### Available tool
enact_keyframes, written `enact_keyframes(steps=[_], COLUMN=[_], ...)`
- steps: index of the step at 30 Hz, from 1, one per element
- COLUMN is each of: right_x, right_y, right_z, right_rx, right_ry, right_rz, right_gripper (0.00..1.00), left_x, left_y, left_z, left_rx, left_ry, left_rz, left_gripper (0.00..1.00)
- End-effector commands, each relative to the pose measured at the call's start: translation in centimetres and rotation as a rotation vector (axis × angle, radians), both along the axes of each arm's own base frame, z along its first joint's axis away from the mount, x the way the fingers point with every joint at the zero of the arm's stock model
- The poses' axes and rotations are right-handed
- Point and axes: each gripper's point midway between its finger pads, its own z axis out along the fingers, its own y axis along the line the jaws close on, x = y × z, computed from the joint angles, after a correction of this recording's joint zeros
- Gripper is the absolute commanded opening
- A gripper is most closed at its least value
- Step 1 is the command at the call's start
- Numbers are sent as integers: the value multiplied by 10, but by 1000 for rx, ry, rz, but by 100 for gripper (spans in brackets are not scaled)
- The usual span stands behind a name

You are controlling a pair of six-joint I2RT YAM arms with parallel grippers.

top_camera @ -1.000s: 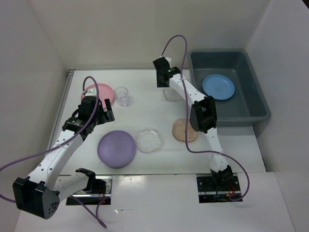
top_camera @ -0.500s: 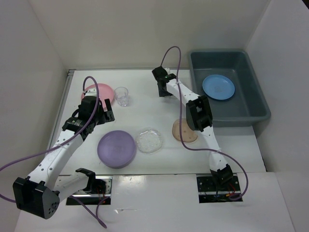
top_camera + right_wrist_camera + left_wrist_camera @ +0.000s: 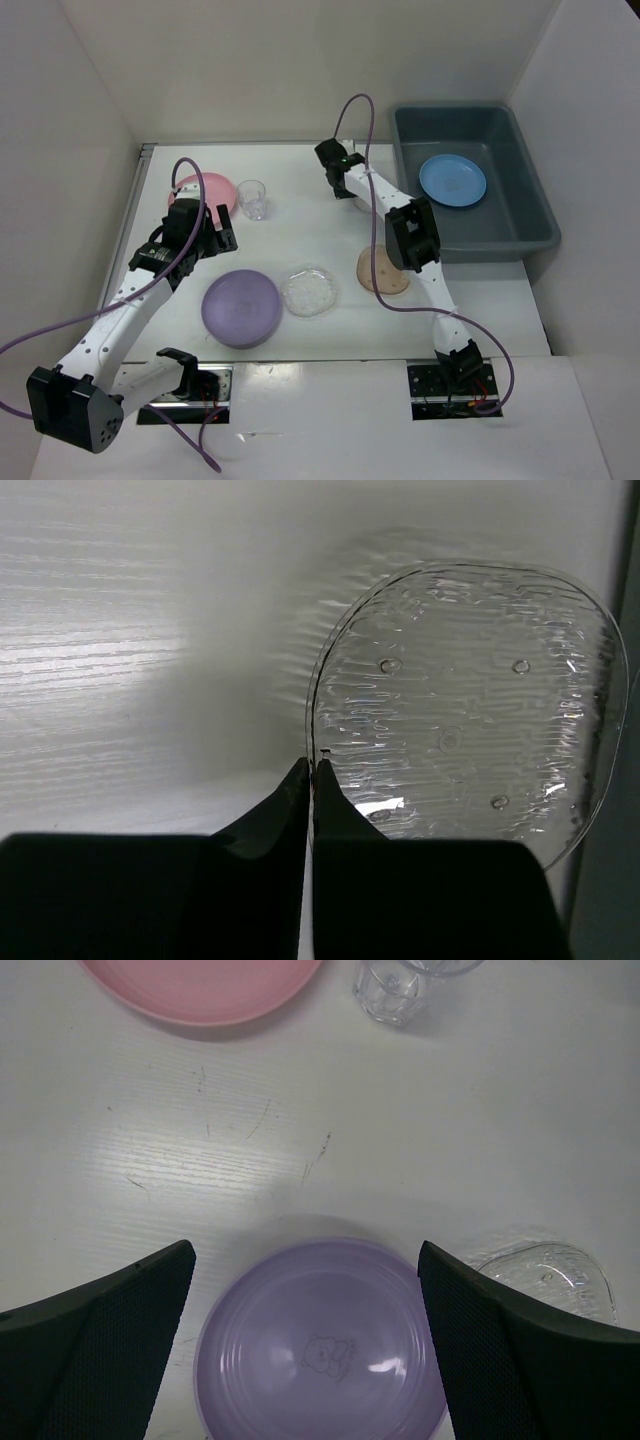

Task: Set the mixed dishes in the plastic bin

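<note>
Right wrist: the right gripper (image 3: 312,770) pinches the clear plate (image 3: 460,710) by its rim; the plate spreads right of the jaws.

Top: it lies just left of the bin (image 3: 500,243), with 1 blue plate (image 3: 452,180) inside.

Left wrist: the left gripper (image 3: 305,1260), jaws spread, hangs over the purple plate (image 3: 320,1350), far from the bin.

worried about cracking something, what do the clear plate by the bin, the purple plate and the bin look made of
Clear plate: probably thin glossy plastic, though glass is possible; table grain shows through, with moulded dimples.
Purple plate: slightly translucent plastic, smooth sheen, embossed mark at centre.
Bin: opaque grey-blue plastic, dull finish, rounded moulded corners.
</note>
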Motion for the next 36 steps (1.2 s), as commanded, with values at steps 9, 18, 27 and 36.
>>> enact_keyframes(steps=[9, 18, 27, 36], right_x=[-37, -17, -15, 8], right_y=[97, -23, -208, -267], right_z=[146, 280, 270, 184], right_rx=[221, 183, 88, 66], right_ry=[-157, -429, -449, -301], right_rz=[255, 31, -330, -459], right_gripper=[0, 0, 0, 0], left_x=[4, 3, 3, 1], left_y=[0, -2, -1, -1], left_z=[5, 5, 8, 6], left_rx=[-21, -27, -30, -22], left_ry=[-29, -28, -36, -36], left_rz=[19, 12, 12, 6], left_gripper=[99, 99, 99, 99])
